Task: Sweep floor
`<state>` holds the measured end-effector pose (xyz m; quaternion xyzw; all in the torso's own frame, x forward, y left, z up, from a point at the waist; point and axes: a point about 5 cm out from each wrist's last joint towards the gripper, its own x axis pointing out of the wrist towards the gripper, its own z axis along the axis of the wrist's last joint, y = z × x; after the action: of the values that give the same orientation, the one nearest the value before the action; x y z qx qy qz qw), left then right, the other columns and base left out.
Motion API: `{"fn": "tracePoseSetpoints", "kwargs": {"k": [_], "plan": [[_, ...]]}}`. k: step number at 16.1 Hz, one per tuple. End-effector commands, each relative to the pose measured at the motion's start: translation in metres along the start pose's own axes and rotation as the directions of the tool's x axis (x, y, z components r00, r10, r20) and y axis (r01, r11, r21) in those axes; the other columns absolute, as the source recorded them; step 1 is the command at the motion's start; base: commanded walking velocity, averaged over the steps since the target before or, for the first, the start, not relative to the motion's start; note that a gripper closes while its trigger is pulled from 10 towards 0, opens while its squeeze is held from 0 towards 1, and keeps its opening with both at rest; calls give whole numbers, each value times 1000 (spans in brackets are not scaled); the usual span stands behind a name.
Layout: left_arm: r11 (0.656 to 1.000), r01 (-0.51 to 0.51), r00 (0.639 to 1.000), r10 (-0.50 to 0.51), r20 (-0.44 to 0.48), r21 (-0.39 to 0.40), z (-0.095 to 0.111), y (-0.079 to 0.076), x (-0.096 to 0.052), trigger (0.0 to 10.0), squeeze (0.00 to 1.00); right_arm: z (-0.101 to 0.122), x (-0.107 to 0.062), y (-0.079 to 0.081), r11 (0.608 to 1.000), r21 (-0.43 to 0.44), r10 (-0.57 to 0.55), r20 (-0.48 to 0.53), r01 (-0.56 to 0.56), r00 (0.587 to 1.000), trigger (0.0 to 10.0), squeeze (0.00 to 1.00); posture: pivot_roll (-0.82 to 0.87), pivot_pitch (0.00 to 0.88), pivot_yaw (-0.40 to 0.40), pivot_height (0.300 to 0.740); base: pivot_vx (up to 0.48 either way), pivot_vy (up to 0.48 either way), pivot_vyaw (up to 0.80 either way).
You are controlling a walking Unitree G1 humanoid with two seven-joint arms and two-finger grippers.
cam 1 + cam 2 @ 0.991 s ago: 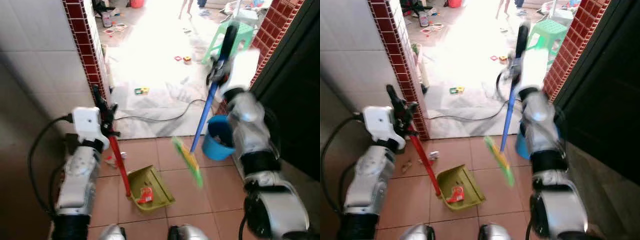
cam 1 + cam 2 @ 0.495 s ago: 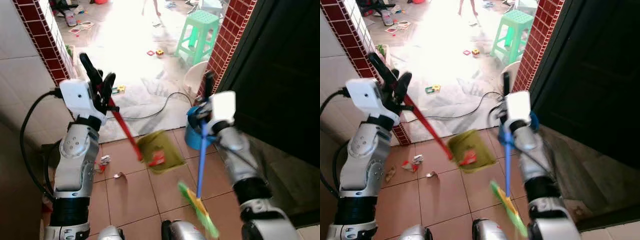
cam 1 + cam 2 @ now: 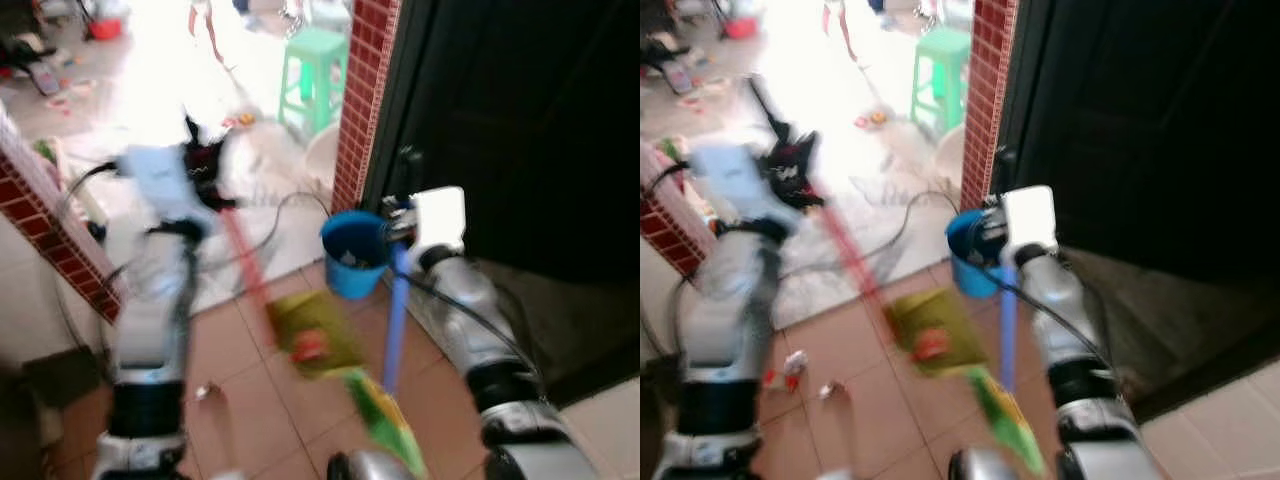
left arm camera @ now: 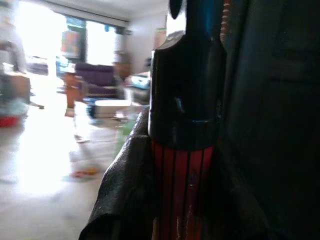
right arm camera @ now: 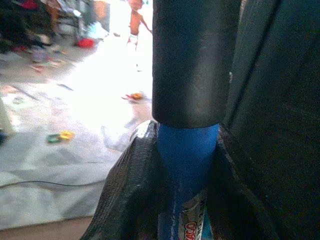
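The head views are blurred. My left gripper is shut on the red handle of the olive dustpan, which hangs off the floor with a red scrap in it. My right gripper is shut on the blue handle of the broom, whose green head hangs low by my feet. In the left wrist view the black-capped red handle sits between the fingers. In the right wrist view the blue broom handle is clamped between the fingers.
A blue bucket stands at the foot of a red-tiled pillar, beside a dark doorway on the right. A green stool and a black cable lie in the bright room ahead. Small litter lies on the terracotta tiles.
The camera has swung to the right, bringing the bucket and dark doorway toward the middle. Both grippers keep their hold; the dustpan and broom stay lifted.
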<state>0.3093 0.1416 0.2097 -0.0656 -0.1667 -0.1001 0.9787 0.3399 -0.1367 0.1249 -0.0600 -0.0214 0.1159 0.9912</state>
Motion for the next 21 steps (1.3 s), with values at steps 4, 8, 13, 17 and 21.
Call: {"fn": "tracePoseSetpoints", "kwargs": {"k": [4,8,13,17,21], "plan": [[999,-31,994,29,103,17,24,8,4,10000,0,11,4,12,999,-3,41,43,-41,998,10000,0,-77,37,-11,740,377,0,-434],[999,-51,990,49,132,7,32,9,8,10000,0,10,4,12,999,-8,43,40,-43,998,10000,0,-77,37,-11,740,370,0,-102],[989,-146,970,139,201,20,50,21,15,10000,0,9,3,12,999,-11,46,37,-45,998,10000,0,-77,37,-9,740,376,298,0],[982,-187,961,177,213,28,52,26,15,10000,0,8,2,13,999,-17,48,36,-48,998,10000,0,-76,36,-11,740,376,299,0],[978,-204,957,191,219,39,51,25,16,10000,0,8,2,14,998,-14,54,38,-54,998,10000,0,-75,34,-14,740,387,281,0]]}}
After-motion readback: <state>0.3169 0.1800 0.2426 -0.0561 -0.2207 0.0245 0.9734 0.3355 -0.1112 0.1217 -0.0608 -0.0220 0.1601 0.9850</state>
